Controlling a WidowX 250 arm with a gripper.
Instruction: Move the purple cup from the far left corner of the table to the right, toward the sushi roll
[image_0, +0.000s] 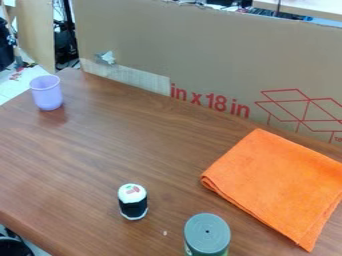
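Four objects sit on the brown wood-grain counter (127, 145): a lavender cup (47, 94), a small white-and-black toy sushi roll (133, 202), a can (208, 234) and an orange cloth (280, 182). How the hand stands, wide, narrow or around something, I cannot tell.

Near the counter's far left corner, the cup is upright with its mouth facing up, well apart from the other three, and a dull reflection spreads below it. The roll stands on end left of the can, near the lower part of the view; its white top bears a red and green mark, and a black band wraps its side above a white base. Just beside it, but not touching, the can stands upright, its round grey-green top ringed, with a dark dot in the middle; the lower edge of the view cuts it off. Between the two is a tiny pale fleck (165, 233).

On the right, the cloth lies flat and folded, its layers showing at the left corner, apart from the can. Behind the counter rises a large cardboard panel (200, 55) with red print and a line drawing of a box. A torn silvery patch (107, 57) clings to its left part.
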